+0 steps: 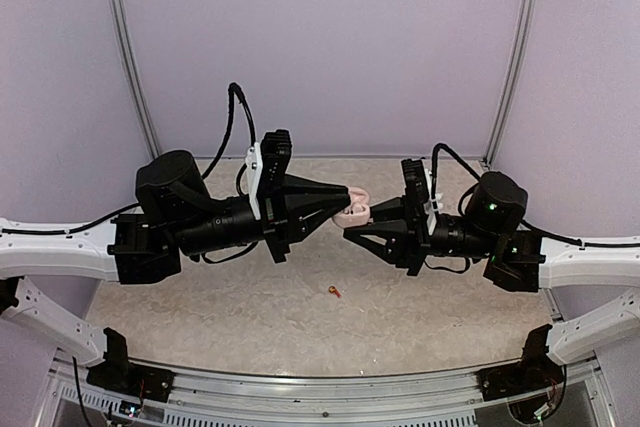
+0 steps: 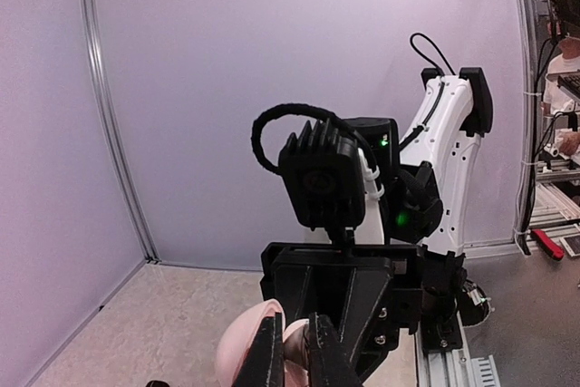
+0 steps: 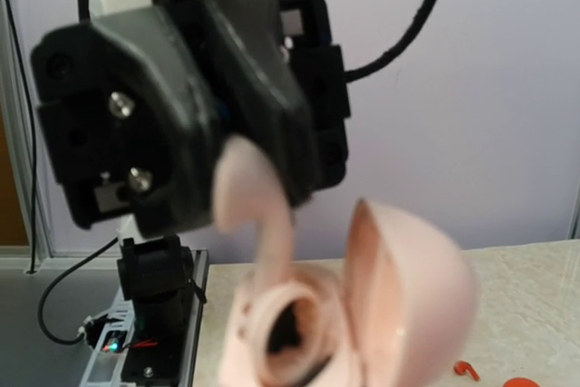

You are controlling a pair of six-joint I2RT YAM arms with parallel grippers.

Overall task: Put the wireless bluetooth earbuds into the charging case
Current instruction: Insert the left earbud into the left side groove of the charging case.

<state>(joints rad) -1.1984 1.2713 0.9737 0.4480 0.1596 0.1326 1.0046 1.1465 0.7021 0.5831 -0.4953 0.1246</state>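
Observation:
A pale pink charging case (image 1: 352, 214) is held in mid-air between my two grippers, its lid (image 3: 412, 287) swung open beside the round base (image 3: 272, 337). My left gripper (image 1: 343, 199) is shut on a pale pink comma-shaped earbud (image 3: 261, 215), whose stem reaches down to the base's opening. In the left wrist view the earbud (image 2: 295, 337) sits between the fingers (image 2: 270, 355), with the lid (image 2: 236, 351) behind. My right gripper (image 1: 364, 221) holds the case from the right; its fingers are hidden in its own view. A red-orange earbud (image 1: 334, 292) lies on the table below.
The red-orange earbud also shows at the lower right of the right wrist view (image 3: 466, 370), with another orange bit (image 3: 521, 383) beside it. Purple walls (image 1: 320, 47) enclose the beige table (image 1: 250, 317) at the back and sides. The arms' mounting rail (image 1: 330, 397) runs along the near edge.

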